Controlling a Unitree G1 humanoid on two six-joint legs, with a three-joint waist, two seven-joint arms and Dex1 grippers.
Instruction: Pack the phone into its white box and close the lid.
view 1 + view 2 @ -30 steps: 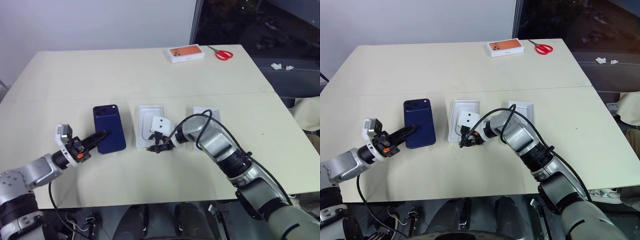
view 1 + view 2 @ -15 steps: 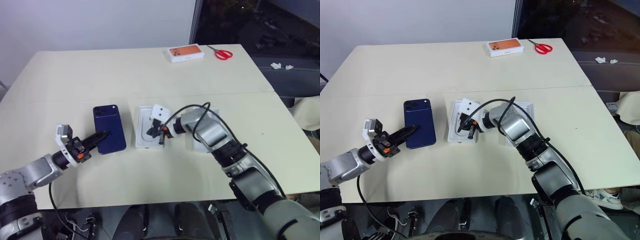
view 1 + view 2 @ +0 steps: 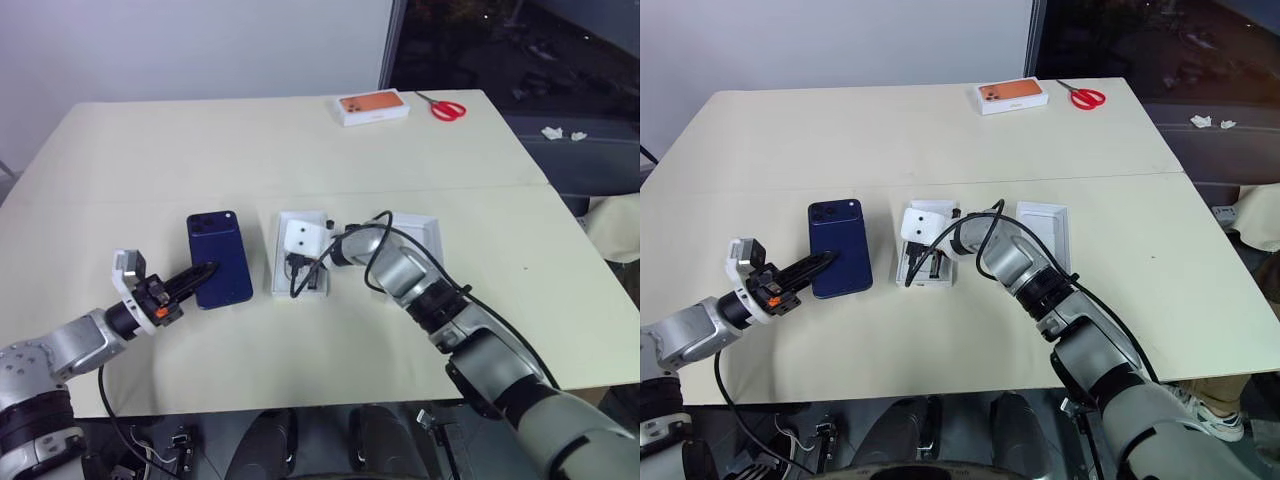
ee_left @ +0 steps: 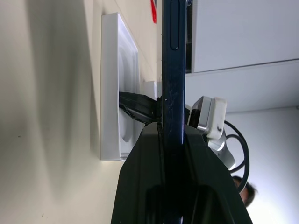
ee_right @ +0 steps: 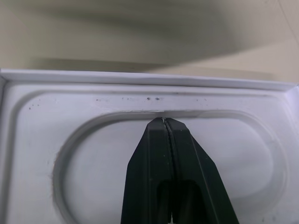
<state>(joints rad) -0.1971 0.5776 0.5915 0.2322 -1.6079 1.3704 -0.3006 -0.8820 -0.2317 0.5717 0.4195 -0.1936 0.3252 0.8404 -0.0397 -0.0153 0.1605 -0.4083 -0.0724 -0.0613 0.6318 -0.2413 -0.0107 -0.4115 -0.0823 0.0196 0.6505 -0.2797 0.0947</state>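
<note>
Gripping the phone (image 3: 219,259) by its near edge, the left end effector (image 3: 190,278) is clenched on it; the wrist view shows the phone edge-on between the fingers, while the head views leave unclear whether it is lifted or resting flat on the table (image 3: 300,150). That thin hold on a glossy body looks liable to slip or pivot if the arm swings fast. The right end effector (image 5: 163,122) is clenched on nothing, its tips pressed into the oval recess of the insert (image 3: 300,262). A careless drag from there could skid the insert sideways into the phone just beside it, or snag the arm's looping cable on its rim. The white tray (image 3: 415,240) lies on the far side of the right arm, so that arm blocks the straight path from phone to tray. The orange box (image 3: 372,106) and scissors (image 3: 447,107) sit side by side at the far edge. Open tabletop lies behind the three items and toward the near edge.
</note>
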